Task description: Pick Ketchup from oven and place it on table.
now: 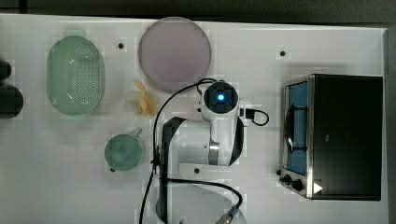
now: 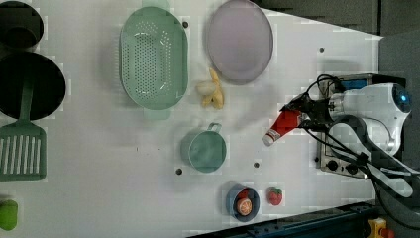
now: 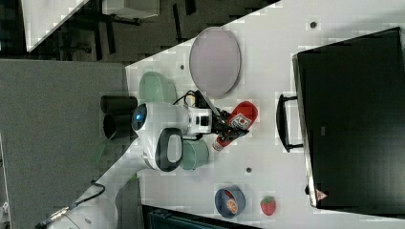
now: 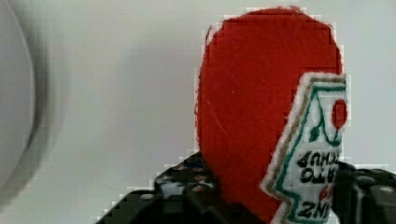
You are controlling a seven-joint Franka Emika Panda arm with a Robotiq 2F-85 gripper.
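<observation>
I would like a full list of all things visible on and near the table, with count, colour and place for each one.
Ketchup: 1, red with white cap, held above the table in front of the oven
Oven: 1, black and silver, top view's right
Plate: 1, pale lilac, top view's upper middle
Colander: 1, green, beside the plate
Banana: 1, yellow, peeled, between colander and plate
Cup: 1, green, table middle
Strawberry: 1, red, left view's lower edge
Small bowl: 1, blue, holds something orange, beside the strawberry
Spatula: 1, green, left view's left
Gripper: 1, black, shut on the Ketchup
</observation>
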